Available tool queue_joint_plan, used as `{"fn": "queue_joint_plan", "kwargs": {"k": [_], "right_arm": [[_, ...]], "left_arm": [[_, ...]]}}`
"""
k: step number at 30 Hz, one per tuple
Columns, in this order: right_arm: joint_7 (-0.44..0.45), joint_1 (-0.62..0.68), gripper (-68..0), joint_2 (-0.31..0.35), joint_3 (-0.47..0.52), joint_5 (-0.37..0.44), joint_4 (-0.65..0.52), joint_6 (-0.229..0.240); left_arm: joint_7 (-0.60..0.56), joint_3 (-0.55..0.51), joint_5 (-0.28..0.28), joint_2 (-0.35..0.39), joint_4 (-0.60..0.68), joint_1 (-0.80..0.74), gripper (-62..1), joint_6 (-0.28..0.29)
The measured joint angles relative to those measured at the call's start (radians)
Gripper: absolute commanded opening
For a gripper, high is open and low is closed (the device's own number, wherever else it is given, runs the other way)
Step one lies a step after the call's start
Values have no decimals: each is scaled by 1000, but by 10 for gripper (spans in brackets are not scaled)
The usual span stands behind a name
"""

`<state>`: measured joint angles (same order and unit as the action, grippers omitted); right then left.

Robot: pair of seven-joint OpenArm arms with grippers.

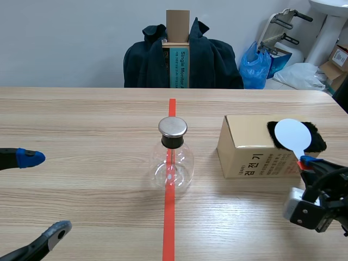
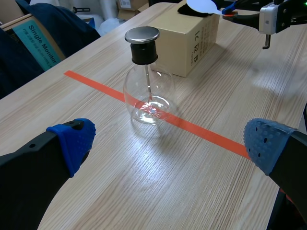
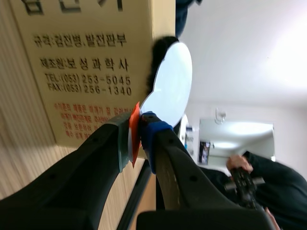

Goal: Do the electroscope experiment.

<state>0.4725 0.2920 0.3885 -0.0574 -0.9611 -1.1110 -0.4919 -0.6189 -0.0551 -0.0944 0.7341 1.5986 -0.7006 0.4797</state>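
Scene view: right end effector [image 1: 304,161] pinches paddle [image 1: 292,136] handle-down, upright; left end effector [image 1: 46,194] spread, empty.

Table [image 1: 81,119]: pale wood-grain top, matt and smooth. Flask [image 1: 173,168]: clear glass, glossy, with bright reflections. Its cap [image 1: 173,126] is grey brushed metal with a low sheen; its collar [image 1: 173,142] is black and matt, rubber or plastic. Box [image 1: 244,144]: tan cardboard, matt, one side printed. Fur cloth [image 1: 318,142]: black, fuzzy. Paddle [image 1: 291,134]: smooth white plastic disc, orange-red handle. Left gripper [image 2: 170,139]: pads [image 2: 74,139] blue, soft-looking, dotted.
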Motion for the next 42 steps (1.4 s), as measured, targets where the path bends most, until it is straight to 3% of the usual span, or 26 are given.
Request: {"fn": "queue_joint_plan", "kwargs": {"k": [2, 7, 25, 33, 39, 42], "right_arm": [[-52, -3, -669, -1, 2, 0, -3, 0], [2, -6, -669, 0, 13, 3, -10, 7], [-29, 1, -669, -1, 34, 5, -35, 12], [-41, 89, -669, 18, 101, 84, -203, 29], [-56, 103, -668, 19, 204, 119, -348, 28], [-60, 105, -669, 19, 245, 155, -405, 29]], "left_arm": [[0, 0, 0, 0, 0, 0, 14, 0], [1, 0, 0, 0, 0, 0, 14, 0], [1, 0, 0, 0, 0, 0, 14, 0], [1, 0, 0, 0, 0, 0, 14, 0], [11, 0, 0, 0, 0, 0, 14, 0], [111, 5, 0, 0, 0, 29, 14, 3]]}}
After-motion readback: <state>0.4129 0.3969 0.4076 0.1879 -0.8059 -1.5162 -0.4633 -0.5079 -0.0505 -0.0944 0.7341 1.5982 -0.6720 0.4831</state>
